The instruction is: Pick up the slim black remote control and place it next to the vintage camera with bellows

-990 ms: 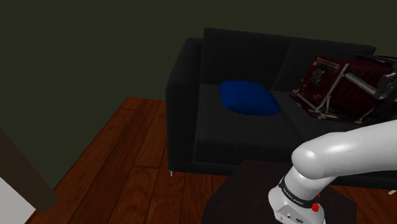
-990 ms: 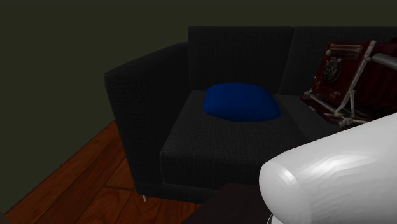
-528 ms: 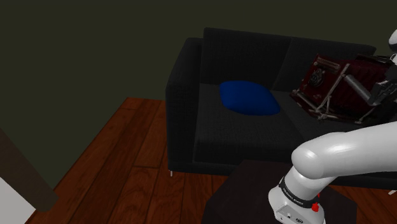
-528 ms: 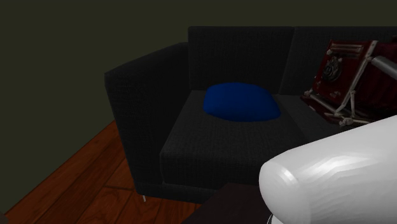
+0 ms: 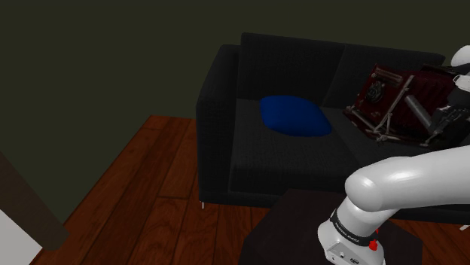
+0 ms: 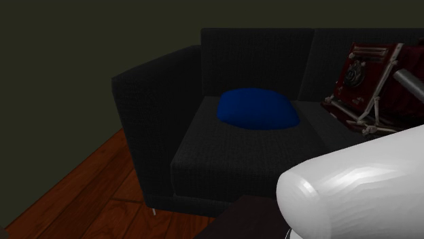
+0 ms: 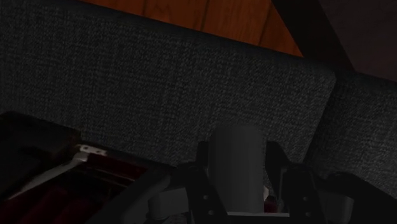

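Observation:
The slim remote (image 7: pixel 236 168), drawn pale grey, stands upright between my two black fingers, which clasp its sides. My gripper (image 7: pixel 238 147) hangs over the dark sofa seat, right beside the vintage camera (image 7: pixel 57 184). In the shoulder view the dark red bellows camera (image 5: pixel 388 102) with its pale struts sits on the sofa's right seat. There the gripper (image 5: pixel 452 120) is at the picture's right edge, with the grey remote (image 5: pixel 423 114) slanting in front of the camera. In the second exterior view the remote (image 6: pixel 409 83) shows as a grey bar by the camera (image 6: pixel 363 75).
A blue cushion (image 5: pixel 295 116) lies on the black sofa (image 5: pixel 226 98), on the seat left of the camera. Reddish wooden floor (image 5: pixel 151 196) spreads in front of it. My white arm (image 5: pixel 407 184) and the dark stand (image 5: pixel 301 233) are at the lower right.
The gripper with the remote has slid down across the camera's front in both exterior views. The camera and the cushion have stayed still.

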You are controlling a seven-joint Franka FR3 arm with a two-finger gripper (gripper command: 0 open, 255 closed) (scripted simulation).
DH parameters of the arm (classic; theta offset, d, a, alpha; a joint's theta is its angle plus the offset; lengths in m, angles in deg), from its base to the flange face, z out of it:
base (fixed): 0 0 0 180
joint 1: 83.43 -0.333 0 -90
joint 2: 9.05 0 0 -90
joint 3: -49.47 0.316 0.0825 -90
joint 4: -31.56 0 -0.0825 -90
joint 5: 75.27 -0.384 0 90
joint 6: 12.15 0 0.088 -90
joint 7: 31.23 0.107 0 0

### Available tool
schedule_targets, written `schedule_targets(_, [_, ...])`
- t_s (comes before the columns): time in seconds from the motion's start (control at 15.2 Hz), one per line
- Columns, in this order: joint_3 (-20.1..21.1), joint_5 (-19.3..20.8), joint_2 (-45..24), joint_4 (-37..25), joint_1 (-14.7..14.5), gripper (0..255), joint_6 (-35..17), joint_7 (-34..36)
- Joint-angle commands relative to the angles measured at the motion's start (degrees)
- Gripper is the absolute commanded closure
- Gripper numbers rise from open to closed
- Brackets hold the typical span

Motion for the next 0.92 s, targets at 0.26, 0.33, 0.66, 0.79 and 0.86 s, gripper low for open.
schedule_targets(0.26, [-2.63, 1.34, -0.01, 3.77, -0.42, 255, -4.44, 0.5])
schedule_targets(0.33, [-3.08, 1.56, -0.03, 4.35, -0.51, 255, -5.15, 0.58])
schedule_targets(0.66, [-5.57, 2.67, -0.31, 7.09, -1.18, 255, -8.75, 0.97])
schedule_targets(0.79, [-6.69, 3.12, -0.49, 8.1, -1.56, 255, -10.21, 1.13])
schedule_targets(0.86, [-7.28, 3.35, -0.59, 8.59, -1.78, 255, -10.95, 1.2])
